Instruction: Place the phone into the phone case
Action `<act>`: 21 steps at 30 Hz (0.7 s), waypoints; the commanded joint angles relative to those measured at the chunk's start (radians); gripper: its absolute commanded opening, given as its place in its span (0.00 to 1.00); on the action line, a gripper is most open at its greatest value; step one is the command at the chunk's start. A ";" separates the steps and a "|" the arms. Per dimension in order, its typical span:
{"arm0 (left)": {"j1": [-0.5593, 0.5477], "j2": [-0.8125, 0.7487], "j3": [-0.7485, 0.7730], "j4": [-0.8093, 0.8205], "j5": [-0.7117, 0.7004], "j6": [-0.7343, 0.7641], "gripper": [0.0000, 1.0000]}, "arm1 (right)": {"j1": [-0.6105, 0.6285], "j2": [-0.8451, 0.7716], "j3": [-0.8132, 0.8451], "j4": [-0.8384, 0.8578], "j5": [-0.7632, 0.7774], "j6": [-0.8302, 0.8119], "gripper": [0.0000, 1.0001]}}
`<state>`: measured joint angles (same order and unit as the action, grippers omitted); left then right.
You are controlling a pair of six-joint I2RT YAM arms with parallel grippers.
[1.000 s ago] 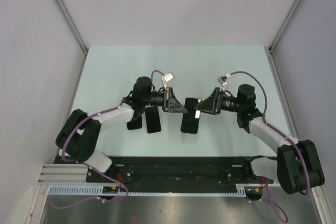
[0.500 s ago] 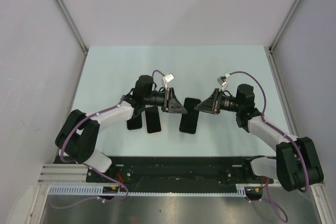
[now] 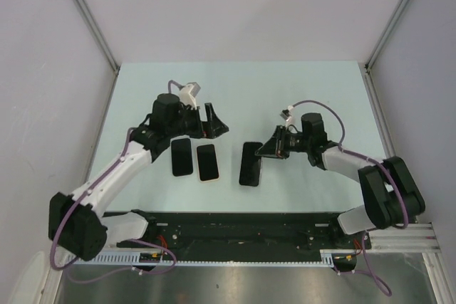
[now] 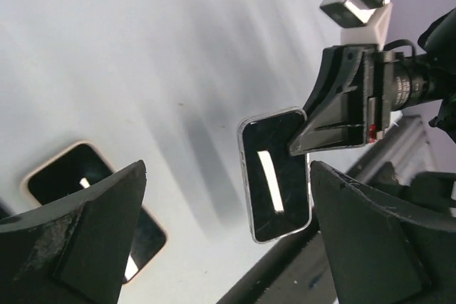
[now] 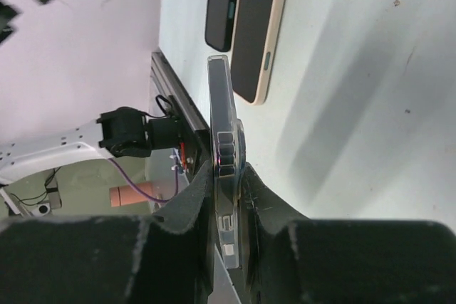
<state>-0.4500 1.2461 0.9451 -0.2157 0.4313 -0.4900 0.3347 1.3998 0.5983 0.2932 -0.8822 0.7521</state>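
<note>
While pinching the phone (image 3: pixel 250 165) by its edge in the right gripper (image 3: pixel 266 151), lower it flat and slowly. Hold the left gripper (image 3: pixel 216 120), spread wide, well apart from it.

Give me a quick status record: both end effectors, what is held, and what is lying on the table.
left end effector: open, empty, above the table
right end effector: shut on the clear-edged phone, pinching its flat faces
held item height: seems lifted, contact with the table unclear
lying flat: cream-edged phone and black slab, side by side, left of the held one
case fitted: clear rim suggests a case, not certain
</note>
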 commanded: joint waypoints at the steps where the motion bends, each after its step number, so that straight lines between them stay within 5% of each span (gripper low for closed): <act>1: 0.002 -0.135 0.017 -0.108 -0.242 0.126 1.00 | 0.075 0.132 0.136 0.017 0.038 -0.045 0.00; 11: 0.004 -0.186 -0.037 -0.116 -0.264 0.186 1.00 | 0.138 0.450 0.353 -0.003 0.055 -0.074 0.01; 21: 0.014 -0.181 -0.022 -0.128 -0.244 0.200 1.00 | 0.115 0.580 0.457 -0.109 0.077 -0.137 0.16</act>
<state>-0.4461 1.0756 0.9108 -0.3504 0.1864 -0.3252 0.4641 1.9430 0.9985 0.2081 -0.8127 0.6643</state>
